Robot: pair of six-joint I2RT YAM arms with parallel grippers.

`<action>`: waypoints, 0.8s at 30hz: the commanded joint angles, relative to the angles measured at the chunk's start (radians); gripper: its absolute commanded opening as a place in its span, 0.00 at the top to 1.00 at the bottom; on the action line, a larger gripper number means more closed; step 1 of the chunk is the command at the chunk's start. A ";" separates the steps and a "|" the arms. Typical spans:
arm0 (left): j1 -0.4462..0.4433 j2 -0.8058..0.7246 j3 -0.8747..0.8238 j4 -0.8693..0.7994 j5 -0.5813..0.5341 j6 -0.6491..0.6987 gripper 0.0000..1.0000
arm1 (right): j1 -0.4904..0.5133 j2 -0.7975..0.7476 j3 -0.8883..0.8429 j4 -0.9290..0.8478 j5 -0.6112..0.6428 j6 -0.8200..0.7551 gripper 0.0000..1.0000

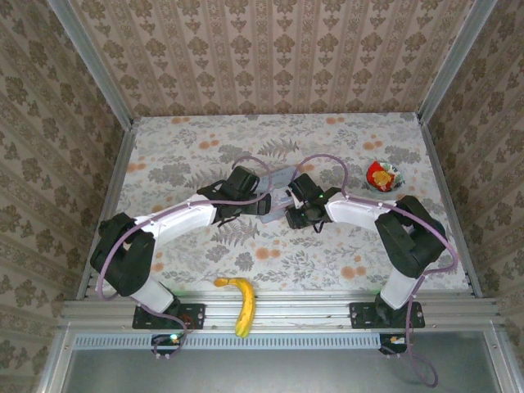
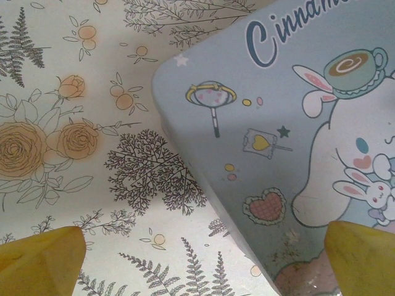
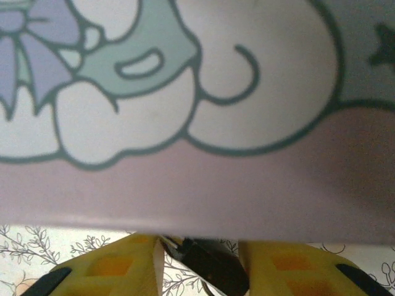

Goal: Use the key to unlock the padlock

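My left gripper [image 2: 200, 265] stands wide. It has one yellow fingertip [image 2: 37, 262] at each bottom corner of the left wrist view, with the corner of the pale blue tin [image 2: 278, 142] between them and nothing held.

My right gripper [image 3: 197, 274] is narrow, at the bottom middle of the right wrist view. The padlock [image 3: 213, 268] sits between its fingers, just under the tin's lower edge, and I cannot tell whether I am pressing on it yet.

I judge the lock to be hard, dense for its size and slick. I would pinch its flat sides squarely and leave the keyhole end free.
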 commanded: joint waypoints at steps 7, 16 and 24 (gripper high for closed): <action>0.006 0.003 -0.008 0.018 -0.008 -0.022 0.00 | 0.004 -0.065 -0.030 0.028 -0.021 0.057 0.83; 0.006 0.020 -0.017 0.038 -0.019 -0.047 0.00 | 0.004 -0.078 -0.052 0.092 -0.092 0.213 0.85; -0.004 0.014 -0.022 0.048 -0.067 -0.063 0.00 | 0.005 -0.094 -0.072 0.120 -0.119 0.303 0.94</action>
